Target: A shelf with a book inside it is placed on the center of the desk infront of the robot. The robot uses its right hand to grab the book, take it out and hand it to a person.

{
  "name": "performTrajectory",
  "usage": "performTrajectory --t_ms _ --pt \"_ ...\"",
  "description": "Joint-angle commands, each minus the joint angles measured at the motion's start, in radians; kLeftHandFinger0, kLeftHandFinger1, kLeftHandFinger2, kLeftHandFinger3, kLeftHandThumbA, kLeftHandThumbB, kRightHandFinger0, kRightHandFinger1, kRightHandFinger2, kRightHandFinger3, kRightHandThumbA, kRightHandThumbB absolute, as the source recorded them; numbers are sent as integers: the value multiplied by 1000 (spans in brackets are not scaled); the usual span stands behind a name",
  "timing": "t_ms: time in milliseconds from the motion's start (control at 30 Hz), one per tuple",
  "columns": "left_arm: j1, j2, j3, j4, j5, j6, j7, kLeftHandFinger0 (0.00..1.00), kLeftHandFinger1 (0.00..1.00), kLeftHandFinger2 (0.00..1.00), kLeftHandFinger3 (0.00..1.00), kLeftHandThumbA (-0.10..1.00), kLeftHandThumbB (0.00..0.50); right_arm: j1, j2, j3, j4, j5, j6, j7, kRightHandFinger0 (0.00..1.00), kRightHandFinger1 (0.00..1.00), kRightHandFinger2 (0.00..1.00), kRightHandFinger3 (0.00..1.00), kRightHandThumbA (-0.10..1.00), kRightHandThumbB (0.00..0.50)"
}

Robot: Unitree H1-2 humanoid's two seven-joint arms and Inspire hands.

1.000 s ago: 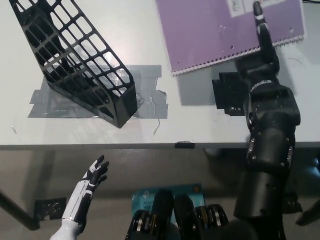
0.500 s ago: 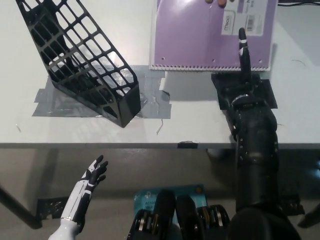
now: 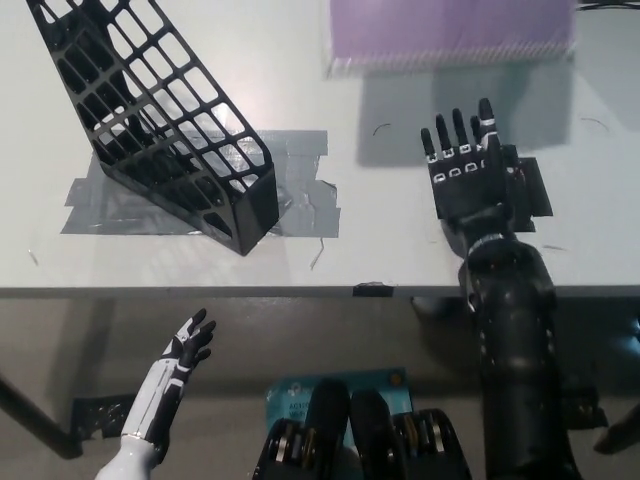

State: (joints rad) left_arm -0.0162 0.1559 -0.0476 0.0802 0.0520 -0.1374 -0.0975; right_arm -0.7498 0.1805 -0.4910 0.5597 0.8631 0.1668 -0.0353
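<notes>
Head view, looking steeply down on a pale table [image 3: 400, 250]. The purple book [image 3: 450, 35] is cut off by the top edge; only its lower strip w/ the spiral binding shows, blurred, so no label or cover detail can be read. Whoever holds it is out of view. Can't tell if the book touches the table; it throws a shadow below itself.

Right hand [image 3: 468, 175], black, is over the table's right part, palm side up toward the camera, fingers [image 3: 455, 135] only slightly apart & pointing toward the book. It holds nothing & is clear of the book. A small black patch [image 3: 530, 190] on the table lies partly hidden behind the hand.

Left hand [image 3: 185, 350], white, rests low at lower left, below the table edge, fingers loosely apart, holding nothing.

The shelf [image 3: 150, 110], a black lattice rack, stands tilted at left on grey tape [image 3: 300, 180], w/ no book in it; its top corner is cut off.

Vs. 0.5 s ago: the right hand then gripped the book's lower part, thumb over the cover; now it has let go & opened. The book sits much further up in the picture, label no longer visible. Shelf & left hand unchanged.
</notes>
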Motion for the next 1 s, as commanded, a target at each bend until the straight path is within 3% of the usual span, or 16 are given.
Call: performTrajectory --t_ms 0,167,267,567,800,833,933,967 --pt "-11 14 -7 -26 12 -14 -12 1000 1000 1000 1000 1000 212 30 -29 129 -198 -74 -18 183 1000 1000 1000 1000 989 466" --pt "-4 13 -7 -35 16 -2 -10 1000 1000 1000 1000 1000 220 120 -61 245 -411 -134 -3 187 1000 1000 1000 1000 1000 472" --pt "-1 7 -7 -38 6 3 -14 1000 1000 1000 1000 1000 220 201 -111 343 -607 -251 -11 182 1000 1000 1000 1000 1000 436" --pt "18 5 -4 -34 -4 -5 -14 1000 1000 1000 1000 987 200 453 -197 484 -1049 -453 -9 156 1000 1000 1000 1000 1000 464" --pt "31 9 -1 -32 -3 -9 -14 1000 1000 1000 1000 986 193 672 -254 551 -1002 -551 -107 192 1000 1000 1000 1000 1000 431" --pt "32 9 -1 -32 -4 -8 -15 1000 1000 1000 1000 985 193 693 -261 558 -978 -563 -121 192 1000 1000 1000 1000 1000 390" --pt "40 9 -2 -36 -12 -6 -20 1000 1000 1000 1000 974 197 744 -291 582 -892 -612 -176 195 1000 1000 1000 1000 1000 339" --pt "44 8 -4 -35 -11 -9 -20 1000 1000 1000 1000 977 203 755 -298 587 -885 -626 -174 190 1000 1000 1000 1000 1000 343"
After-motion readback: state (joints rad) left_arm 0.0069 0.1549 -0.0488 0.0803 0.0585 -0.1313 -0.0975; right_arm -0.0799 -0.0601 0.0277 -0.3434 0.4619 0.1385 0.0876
